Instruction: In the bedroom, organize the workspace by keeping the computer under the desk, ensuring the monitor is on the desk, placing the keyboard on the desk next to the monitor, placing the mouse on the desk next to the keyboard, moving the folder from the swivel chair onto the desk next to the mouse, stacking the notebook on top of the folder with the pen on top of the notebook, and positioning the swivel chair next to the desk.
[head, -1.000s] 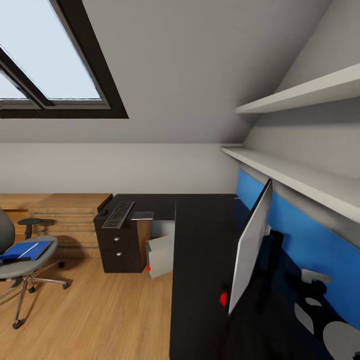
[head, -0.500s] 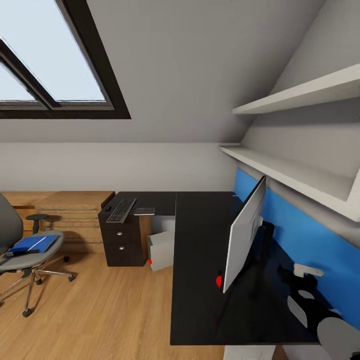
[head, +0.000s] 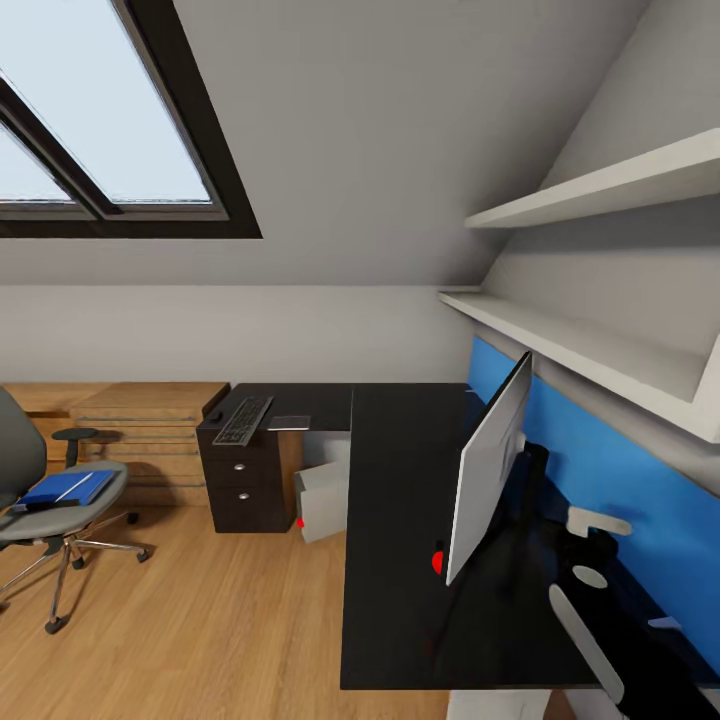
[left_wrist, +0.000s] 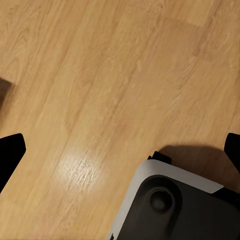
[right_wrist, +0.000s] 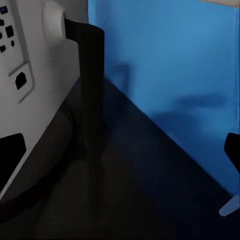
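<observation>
My right claw is spread wide, nothing between its tips, hovering over the glossy black bench just behind the monitor, whose grey back panel and black stand I see beside a blue wall panel. My left claw is also spread and empty, pointing down at the wooden floor next to the robot's base. From the head camera, the monitor stands edge-on on the near wing of the bench. On the far wing lie the keyboard, the mouse just beside it and the notebook. The computer sits under the bench next to the drawers. Well apart, the swivel chair carries the folder on its seat.
</observation>
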